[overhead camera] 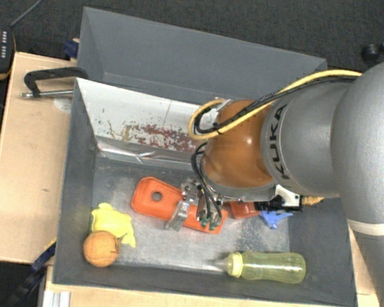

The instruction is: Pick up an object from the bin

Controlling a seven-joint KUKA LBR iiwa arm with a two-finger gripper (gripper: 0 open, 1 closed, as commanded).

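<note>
Gripper (193, 216) is positioned at the centre of the bin (76, 181), over the right end of the flat orange object (154, 198). The 2 jaws stand apart.

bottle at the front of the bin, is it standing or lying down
Lying down: the bottle rests on its side on the bin floor, its narrow cap end pointing toward the orange ball.
</note>
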